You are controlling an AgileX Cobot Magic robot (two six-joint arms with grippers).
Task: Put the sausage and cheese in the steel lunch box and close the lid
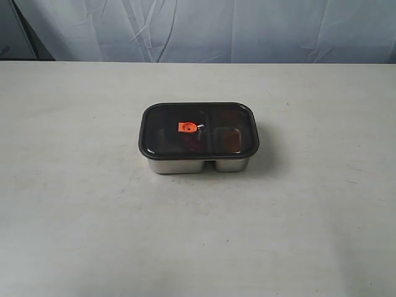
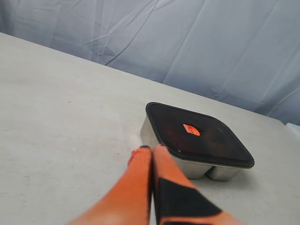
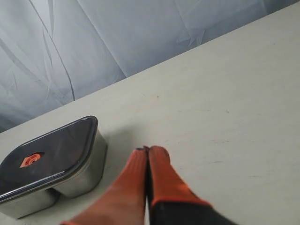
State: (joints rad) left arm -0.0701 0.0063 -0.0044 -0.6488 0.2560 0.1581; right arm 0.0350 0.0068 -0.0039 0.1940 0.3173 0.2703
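Note:
The steel lunch box (image 1: 179, 166) stands mid-table with the dark translucent lid (image 1: 223, 120) seated flat on it, its orange valve tab (image 1: 187, 127) at the centre. A faint reddish shape shows through the lid; the sausage and cheese cannot be made out clearly. In the left wrist view the lunch box (image 2: 154, 136) and lid (image 2: 206, 140) lie just beyond my left gripper (image 2: 151, 149), which is shut and empty. In the right wrist view the lunch box (image 3: 89, 168) and lid (image 3: 56, 150) sit beside my right gripper (image 3: 148, 150), also shut and empty. Neither gripper appears in the exterior view.
The pale table (image 1: 80, 216) stretches around the box on all sides. A wrinkled blue-grey cloth backdrop (image 1: 247, 31) hangs behind the table's far edge.

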